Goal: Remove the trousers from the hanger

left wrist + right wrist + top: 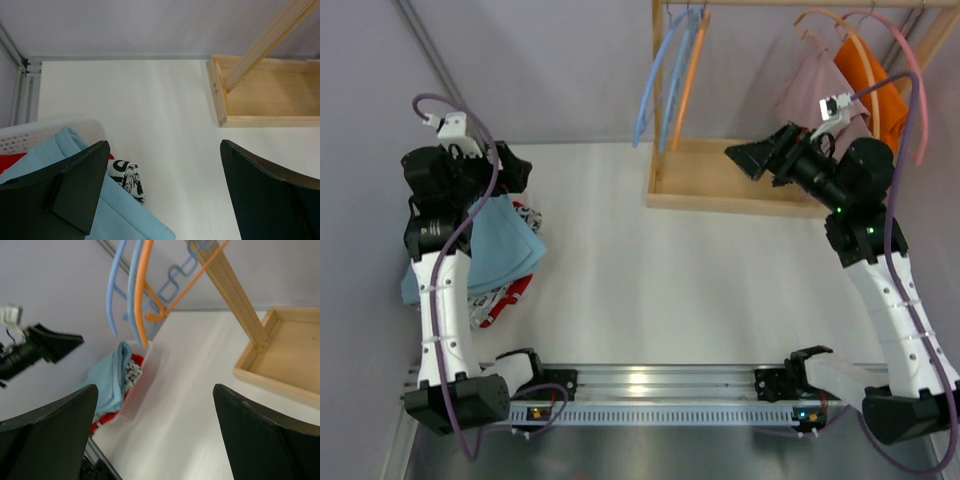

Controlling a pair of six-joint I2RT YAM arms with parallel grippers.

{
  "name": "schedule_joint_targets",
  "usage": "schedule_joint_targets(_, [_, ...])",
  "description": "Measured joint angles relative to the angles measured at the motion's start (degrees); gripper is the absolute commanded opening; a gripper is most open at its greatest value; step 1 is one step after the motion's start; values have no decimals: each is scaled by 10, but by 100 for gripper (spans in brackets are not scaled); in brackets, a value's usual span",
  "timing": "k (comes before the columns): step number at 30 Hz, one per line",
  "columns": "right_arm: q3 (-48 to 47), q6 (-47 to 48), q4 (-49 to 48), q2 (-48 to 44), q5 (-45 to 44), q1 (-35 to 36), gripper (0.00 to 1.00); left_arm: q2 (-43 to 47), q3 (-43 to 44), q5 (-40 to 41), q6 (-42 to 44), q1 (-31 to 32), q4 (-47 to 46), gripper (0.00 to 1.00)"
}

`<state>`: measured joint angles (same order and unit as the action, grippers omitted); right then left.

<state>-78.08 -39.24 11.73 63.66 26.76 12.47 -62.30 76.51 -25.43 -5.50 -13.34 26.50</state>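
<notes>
Two on hangers: dusty mauve trousers (808,92) and orange trousers (880,98) hung far right, long axis downward.
Right hand (748,160): released, empty, pointed left; both trousers lay just to its far-right.
Left hand (164,150): released, empty, above the basket (30,134) at left.
Nearer arm: right.

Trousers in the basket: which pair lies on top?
The light blue trousers: they drape across the top, while the red pair and the white black-printed pair only peek out beneath them.
</notes>
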Motion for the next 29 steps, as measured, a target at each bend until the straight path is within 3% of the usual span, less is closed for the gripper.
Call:
schedule_joint_targets(4, [102,81,39,-104,-2,0,99,-61,49,14,8,50,35,98])
schedule_joint_targets(9, [211,178,94,-211,-14,-2,99,-124,81,111,54,241,70,98])
schedule_joint_targets(12, [253,232,125,-247,-26,-3,99,-143,70,117,68,303,87,98])
schedule_joint_targets(19, [318,304,162,-269,-36,-21,99,-147,-2,208,87,348,101,98])
schedule_joint_targets(29, [342,339,177,-295,-26,-37,100,-106,-77,238,86,357,118,98])
